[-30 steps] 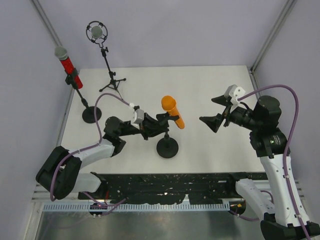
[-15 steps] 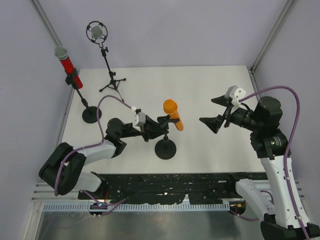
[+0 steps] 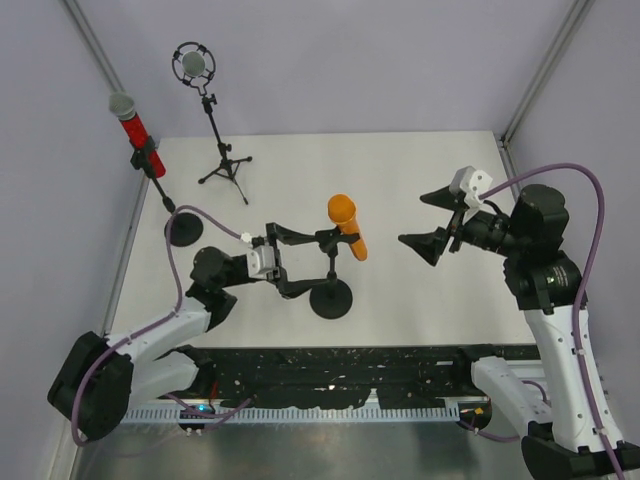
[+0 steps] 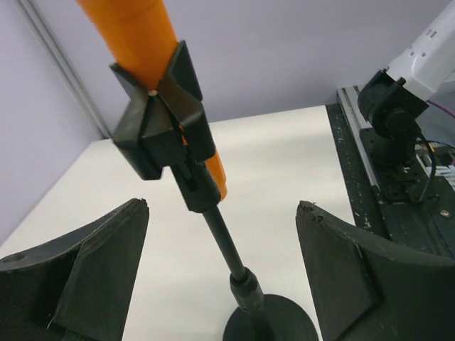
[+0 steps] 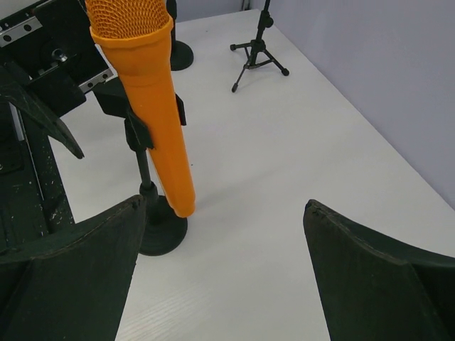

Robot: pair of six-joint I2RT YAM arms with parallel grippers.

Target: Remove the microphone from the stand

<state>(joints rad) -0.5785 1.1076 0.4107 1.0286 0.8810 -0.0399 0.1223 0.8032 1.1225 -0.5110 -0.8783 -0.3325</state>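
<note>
orange microphone (image 3: 346,226) clipped, red microphone (image 3: 129,122), tripod (image 3: 222,160) beyond

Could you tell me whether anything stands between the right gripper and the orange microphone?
Nothing visible does. Only bare table lies between the open right gripper and the orange microphone, which sits tilted in the clip of its stand.

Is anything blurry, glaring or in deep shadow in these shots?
Top external view: soft, even light on the white table, no glare, everything sharp. Left wrist view: the orange cylindrical microphone is crisp; the black fingers, close to the lens, look slightly soft. Right wrist view: only a faint shadow by the black round stand base.
</note>
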